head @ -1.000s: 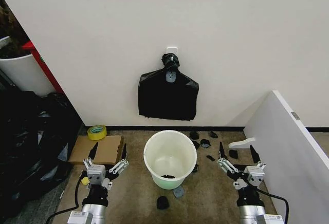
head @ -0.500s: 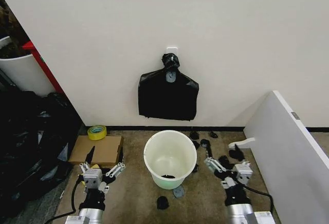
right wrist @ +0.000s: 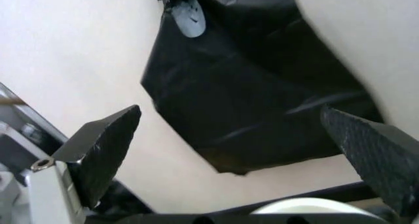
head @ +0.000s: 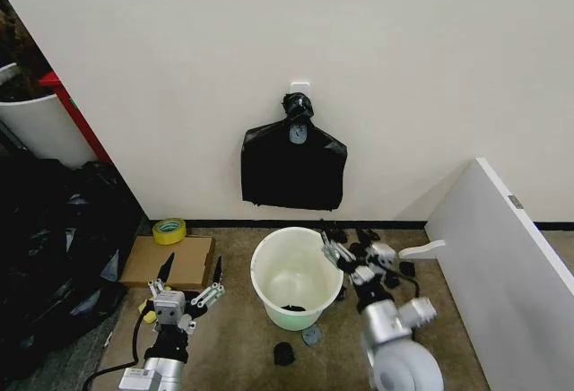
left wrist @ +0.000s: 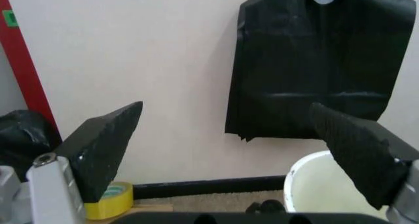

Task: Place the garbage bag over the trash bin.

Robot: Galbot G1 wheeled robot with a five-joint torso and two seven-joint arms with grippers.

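Head view shows the trash bin (head: 297,276) standing upright on the brown carpet near the wall, its mouth uncovered and a small dark scrap lying at its bottom. On the wall above it hangs the garbage bag (head: 293,166), a flat black sheet with its knotted neck caught on a white hook (head: 300,88), its lower edge well clear of the bin's rim.

The right end effector (head: 357,256) is raised at the bin's right side, just beside the rim, with its fingers spread and nothing between them. In the right wrist view its two dark pads (right wrist: 105,150) stand wide apart, framing the hanging bag (right wrist: 255,91), with a sliver of the bin's rim (right wrist: 307,206) between them.

The left end effector (head: 186,285) is also raised, on the bin's left, near a flat cardboard box (head: 170,260) and a yellow tape roll (head: 169,230). Its fingers are also spread and hold nothing; the left wrist view shows them apart, with the bag (left wrist: 321,72), the bin's rim (left wrist: 311,185) and the tape roll (left wrist: 111,200) beyond.

Small black scraps (head: 283,352) lie scattered on the carpet around the bin. A heap of black bags (head: 54,247) fills the left side, and a white panel (head: 511,265) slants along the right.
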